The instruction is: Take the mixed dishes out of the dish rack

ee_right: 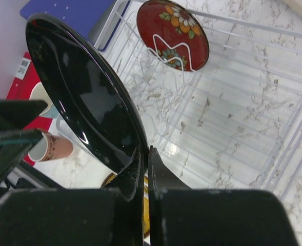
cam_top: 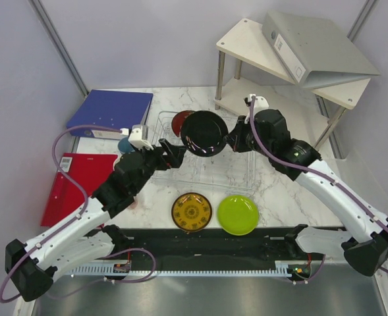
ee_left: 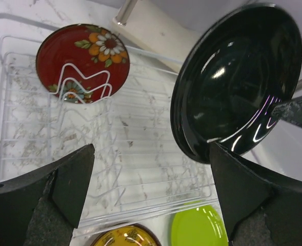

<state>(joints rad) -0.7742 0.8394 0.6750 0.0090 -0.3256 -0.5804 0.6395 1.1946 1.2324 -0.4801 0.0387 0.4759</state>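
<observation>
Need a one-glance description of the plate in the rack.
Find the white wire dish rack at centre. At its far left corner one round plate stands propped in a wire holder. It's dark red with orange-and-white flowers, unlike the glossy black plate held above.

Bare dish rack (cam_top: 213, 172) floor beside red plate (cam_top: 180, 122)

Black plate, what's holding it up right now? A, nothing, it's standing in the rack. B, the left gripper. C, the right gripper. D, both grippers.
C: the right gripper is pinched shut on the rim of the black plate, and the left gripper stands open.
</observation>
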